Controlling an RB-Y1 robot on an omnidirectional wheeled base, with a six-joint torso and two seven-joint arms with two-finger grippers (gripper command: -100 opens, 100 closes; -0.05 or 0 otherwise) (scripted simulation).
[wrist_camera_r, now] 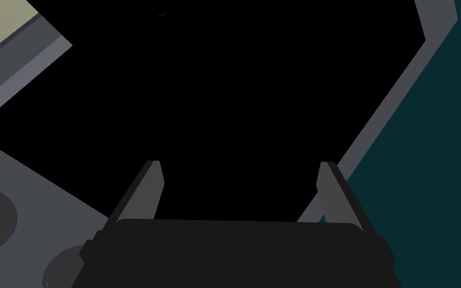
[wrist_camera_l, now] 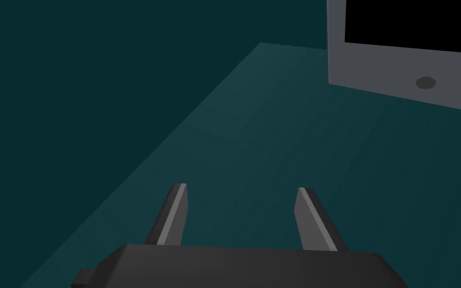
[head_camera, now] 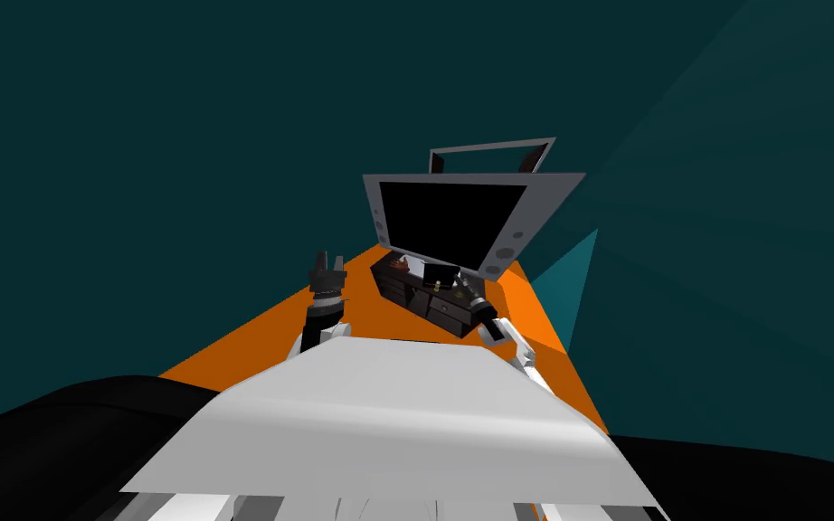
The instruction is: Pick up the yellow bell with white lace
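Observation:
A tiny yellowish object [head_camera: 440, 288], likely the bell, sits on top of a dark low cabinet [head_camera: 420, 303] below a grey-framed television [head_camera: 450, 215]; its lace is too small to make out. My right gripper [head_camera: 464, 286] hovers over the cabinet top just right of that object. In the right wrist view the right gripper [wrist_camera_r: 239, 162] is open, with nothing between its fingers, and faces the black television screen [wrist_camera_r: 234, 75]. My left gripper [head_camera: 326, 263] is raised over the orange floor left of the cabinet. The left wrist view shows the left gripper [wrist_camera_l: 242, 187] open and empty.
The cabinet has small drawers on its front and carries a white item [head_camera: 412, 266] and a reddish one [head_camera: 399, 265]. The orange floor [head_camera: 352, 317] narrows between dark teal walls. The television's grey frame corner [wrist_camera_l: 374, 65] lies beyond the left gripper.

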